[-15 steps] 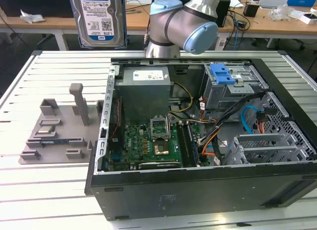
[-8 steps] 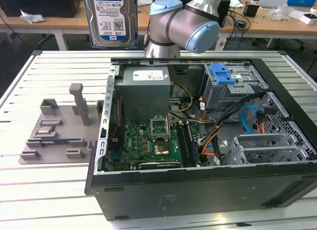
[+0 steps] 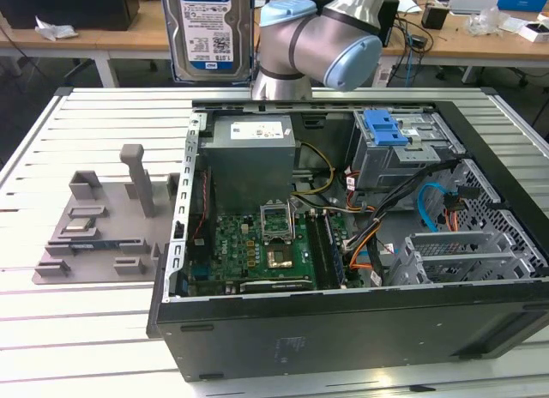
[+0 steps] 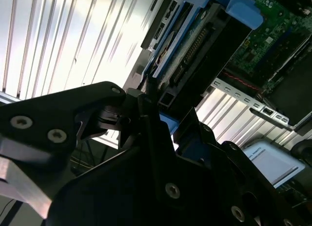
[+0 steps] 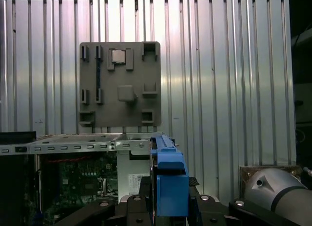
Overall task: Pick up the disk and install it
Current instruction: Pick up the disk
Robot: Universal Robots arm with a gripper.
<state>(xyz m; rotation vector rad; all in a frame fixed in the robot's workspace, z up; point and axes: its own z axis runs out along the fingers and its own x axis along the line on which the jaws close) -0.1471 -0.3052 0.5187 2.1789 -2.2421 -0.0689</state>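
Disk (image 3: 210, 29) is off the desk, held up in the air past the far wall of the PC case (image 3: 343, 329), upright, blue-and-white label facing the exterior camera. It sits toward the exterior view's left of the arm (image 3: 322, 38).

First wrist view: disk seen edge-on, its blue rail (image 5: 170, 182) between black fingers (image 5: 145, 187). The pincer (image 5: 170, 206) is pinching the disk. Second wrist view: the disk's connector end (image 4: 195, 46) sticks out beyond the pincer body.

Below the disk the case lies open on its side on the slatted metal desk (image 3: 86, 329). Inside:
- grey power supply (image 3: 249, 158) at the far side
- green motherboard (image 3: 257, 244) nearer
- drive cage with a blue latch (image 3: 383, 128) at the far corner on the exterior view's right (cables run from it across the board)

Grey fixture plate (image 3: 94, 235) lies on the desk beside the case, on the exterior view's left. The first wrist view shows it too.
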